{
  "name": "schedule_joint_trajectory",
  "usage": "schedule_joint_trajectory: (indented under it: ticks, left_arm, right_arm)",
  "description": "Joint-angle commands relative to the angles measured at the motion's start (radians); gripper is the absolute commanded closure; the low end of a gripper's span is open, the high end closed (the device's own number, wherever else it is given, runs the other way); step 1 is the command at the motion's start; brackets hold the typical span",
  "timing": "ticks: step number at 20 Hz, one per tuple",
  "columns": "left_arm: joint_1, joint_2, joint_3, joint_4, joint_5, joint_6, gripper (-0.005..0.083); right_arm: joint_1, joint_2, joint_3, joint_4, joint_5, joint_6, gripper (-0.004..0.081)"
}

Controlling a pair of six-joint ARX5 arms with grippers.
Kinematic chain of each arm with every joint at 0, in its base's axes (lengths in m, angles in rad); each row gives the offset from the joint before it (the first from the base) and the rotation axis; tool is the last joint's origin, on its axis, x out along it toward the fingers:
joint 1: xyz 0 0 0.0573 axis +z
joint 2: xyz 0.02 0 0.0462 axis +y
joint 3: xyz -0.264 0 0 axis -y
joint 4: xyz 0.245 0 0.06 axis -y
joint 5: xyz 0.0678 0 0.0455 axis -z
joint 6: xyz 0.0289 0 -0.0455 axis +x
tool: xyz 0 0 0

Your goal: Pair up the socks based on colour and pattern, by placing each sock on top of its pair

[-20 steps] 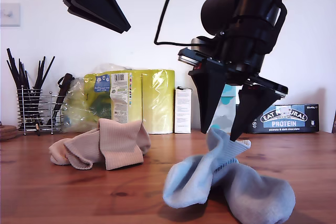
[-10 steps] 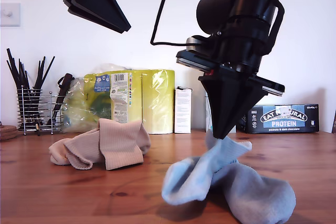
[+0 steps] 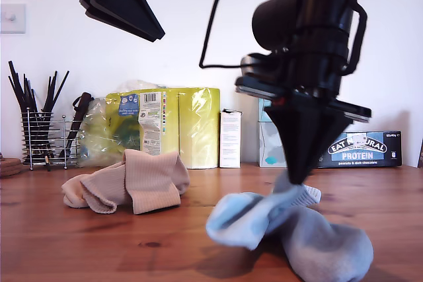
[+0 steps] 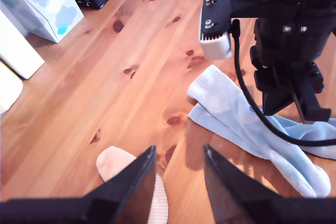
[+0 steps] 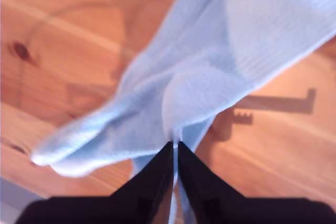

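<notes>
Socks of soft ribbed knit lie in two groups on the knotty wooden table (image 3: 79, 242). Toward the exterior view's left, the plain beige ribbed socks (image 3: 132, 181) sit in a folded heap in front of a yellow plastic-wrapped pack of paper rolls (image 3: 165, 127). Toward that view's right lie the pale blue ribbed socks (image 3: 291, 229): one rests flat, its greyish foot bulging toward the camera, and the other drapes across it, its toe end blurred and raised off the wood.

My second gripper (image 3: 295, 177) points straight down over the blue heap with its jaws pressed together on the upper sock; in the second wrist view a thin fold of pale blue sock (image 5: 199, 72) is pinched between the black fingertips (image 5: 157, 174), and the cloth hangs away from them over the wood, out of focus.

My first gripper (image 4: 177, 166) hangs high above the table with its jaws a moderate way apart, nothing between them. Its camera looks down on the beige toe (image 4: 118, 162), the blue socks and the other arm.

A wire basket of black utensils (image 3: 43, 130) stands at the back on the exterior view's left, and a dark protein-bar box (image 3: 360, 148) on its right.
</notes>
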Motion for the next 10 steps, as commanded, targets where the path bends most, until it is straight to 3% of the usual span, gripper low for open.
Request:
schedule_joint_trajectory:
  ticks: [1,5,10]
  left_arm:
    - [0.002,0.002,-0.007,0.008,0.003,-0.004,0.0520]
    - [0.002,0.003,-0.007,0.011,0.003,-0.003,0.0520]
    - [0.008,0.002,-0.007,0.015,0.003,-0.004,0.0520]
  right_arm:
    - [-0.009,0.026,-0.056,-0.009,0.009,-0.023,0.0782]
    - [-0.037,0.026,-0.122,0.002,0.023,-0.069,0.0782]
    - [-0.055,0.011,-0.127,0.005,0.003,-0.082,0.0782]
